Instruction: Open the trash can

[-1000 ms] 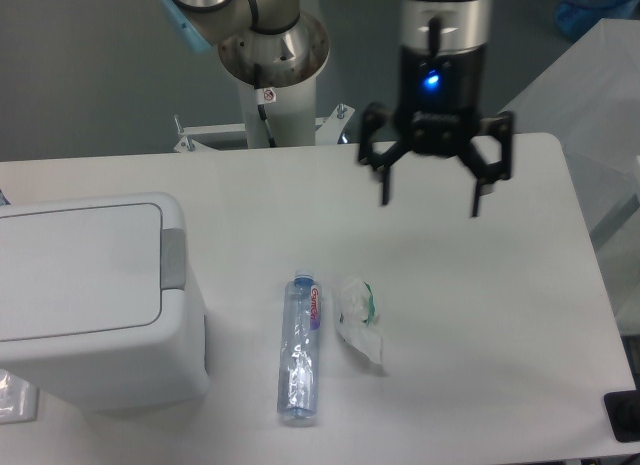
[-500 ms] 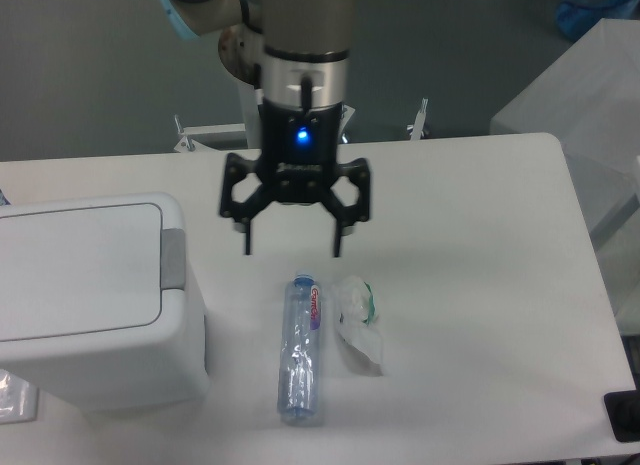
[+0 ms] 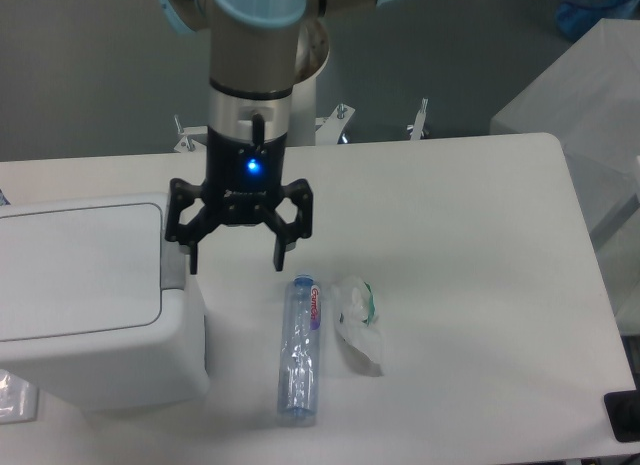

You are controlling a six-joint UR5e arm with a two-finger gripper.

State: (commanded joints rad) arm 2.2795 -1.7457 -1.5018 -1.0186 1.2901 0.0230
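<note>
Black two-finger end effector spread wide, empty, hovering beside grey button tab of large white boxy plastic trash can; lid flat, closed.

Your tool is black, with a lit blue indicator on its body and a silver-grey cylinder above it; the arm joint overhead carries a light blue cap. Left of the tool you have the trash can, white with a grey tab. Below the tool, the bottle is clear with a bluish tint and a pink-and-white label. Right of it, the crumpled wrapper is white with green markings. The surface is plain white.
</note>
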